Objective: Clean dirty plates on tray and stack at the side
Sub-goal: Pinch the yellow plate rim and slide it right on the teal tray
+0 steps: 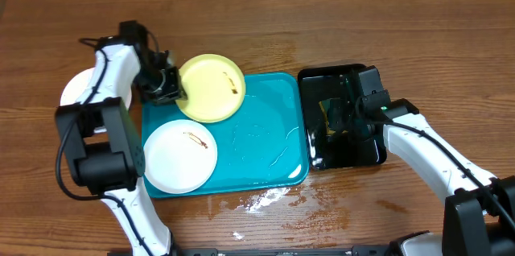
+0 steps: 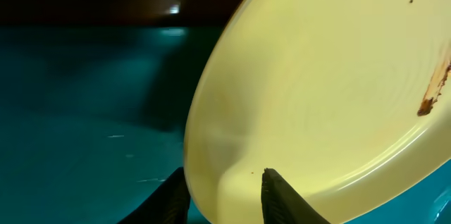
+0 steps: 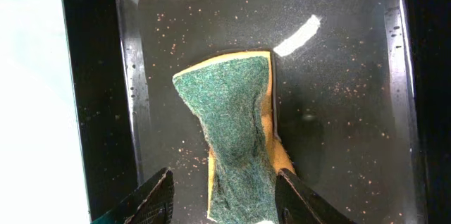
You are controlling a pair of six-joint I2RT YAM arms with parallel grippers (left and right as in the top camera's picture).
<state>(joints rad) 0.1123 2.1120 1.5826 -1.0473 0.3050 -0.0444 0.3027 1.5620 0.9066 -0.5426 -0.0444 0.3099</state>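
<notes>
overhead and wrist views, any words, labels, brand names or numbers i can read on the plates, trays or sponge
None: no readable text in any view.
The yellow-green plate, white plate, turquoise tray, black tray and sponge carry no print. The dark marks on the plates are brown smears, not lettering.

Quick headcount. Plates come to three: one pale yellow plate right in the left gripper, one white plate just beside that gripper, and a second white plate half hidden behind its arm. Trays, two: one turquoise tray and one black tray under the right gripper. Sponges, just one sponge, between that gripper's fingers. Grippers: two.
</notes>
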